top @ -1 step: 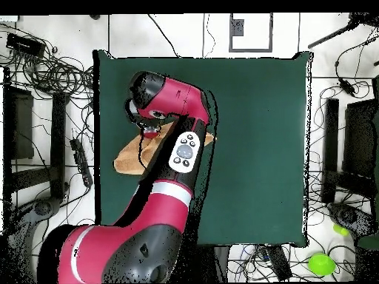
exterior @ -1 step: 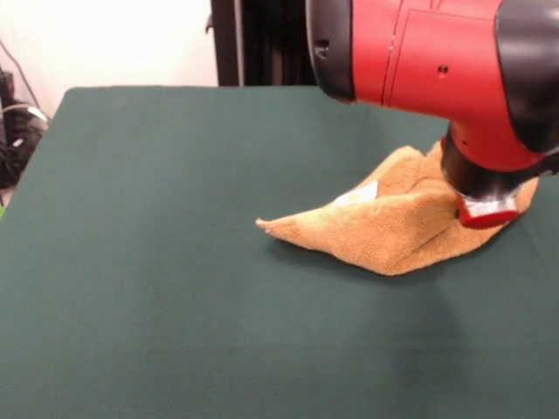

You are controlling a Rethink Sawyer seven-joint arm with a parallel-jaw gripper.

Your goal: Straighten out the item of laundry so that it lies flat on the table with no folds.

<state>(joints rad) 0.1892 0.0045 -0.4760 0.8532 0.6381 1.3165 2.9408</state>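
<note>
Towel [exterior @ -1 step: 397, 229] bunched and folded near the table's [exterior @ -1 step: 175, 262] right side in the front view, one corner drawn out to a point toward the middle, white tag [exterior @ -1 step: 360, 194] showing on top of the heap. Gripper [exterior @ -1 step: 486, 209] down at the towel's right end, pressed into or just above the cloth; impossible to tell whether parted or closed, tips hidden by the red and white housing and by the pile itself. From overhead, towel [top @ -1 step: 133, 157] lying close to the table's [top @ -1 step: 252, 148] left edge, partly under the arm, with a strip of green table still showing between it and that edge. Far from flat: at least one layer doubled over, ridges rising toward the gripper. Risks, as judgement only: a pull toward the near edge could drag cloth off the table, given so little margin there. A grasp through two layers at once would carry the fold along rather than open it. A lift too low would merely slide the whole heap, terry gripping the green cover and rucking up fresh creases. A lift too high and a quick release could let the cloth drop back crumpled. Safer to draw the held end away from the near edge, toward open table, keeping tension along the cloth.
</note>
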